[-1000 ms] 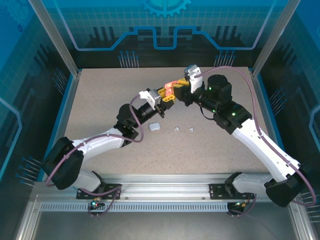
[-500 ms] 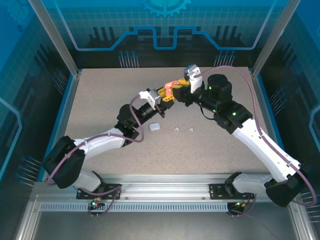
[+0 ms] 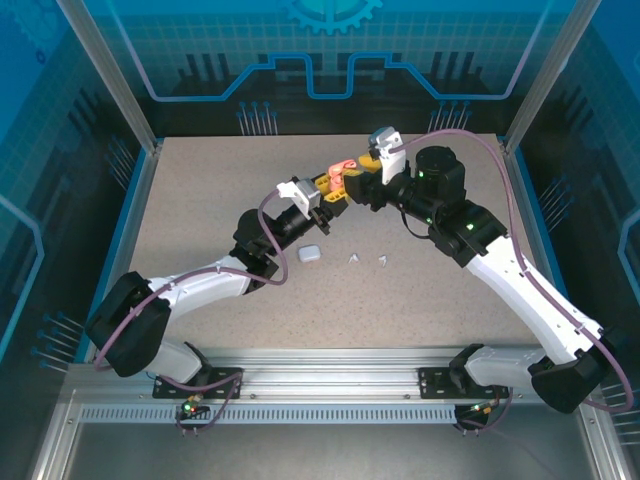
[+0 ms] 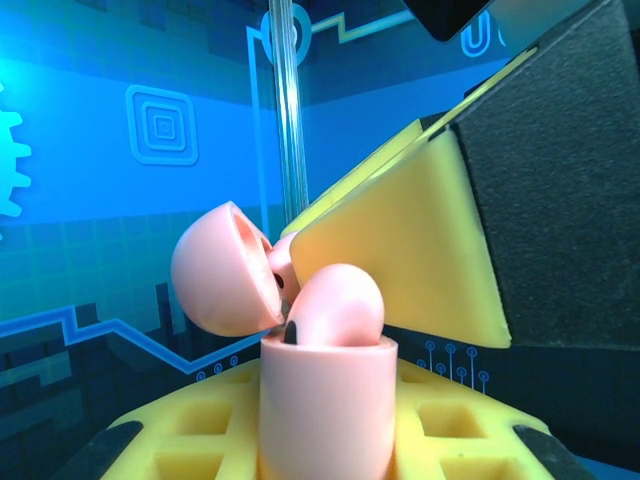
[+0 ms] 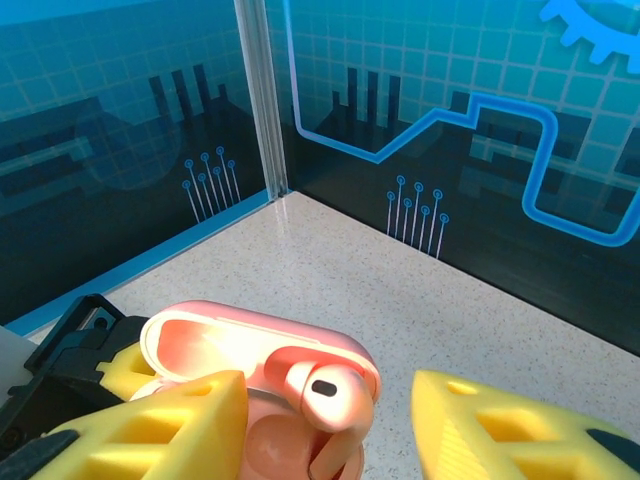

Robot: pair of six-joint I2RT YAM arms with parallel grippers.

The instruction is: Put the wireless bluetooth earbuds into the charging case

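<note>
The right end effector (image 3: pixel 358 175) has just let go: over the last second its jaws have spread, and in the right wrist view its yellow fingers (image 5: pixel 170 425) now stand well apart on either side of the pink earbud (image 5: pixel 325 393), touching neither flank of it. The earbud leans tilted in the pink charging case (image 4: pixel 325 410), its rounded head poking above the rim, with the lid (image 4: pixel 220 270) hinged back behind it. The left end effector (image 3: pixel 333 188) is clamped narrow on the body of the case and holds it up off the desk (image 3: pixel 200 200), close against the right one near the middle of the far half. The release suggests that this earbud is judged to be placed, though it looks out of its socket and may want a push to seat fully. I cannot tell whether the second pink earbud is already in the case. A white case (image 3: pixel 309 254) lies shut on the desk just in front of the left arm, and two white earbuds (image 3: pixel 352 258) lie loose beside it, so that half of the task appears untouched. The next move probably calls for the right arm to back away without brushing the earbud or the open lid.
</note>
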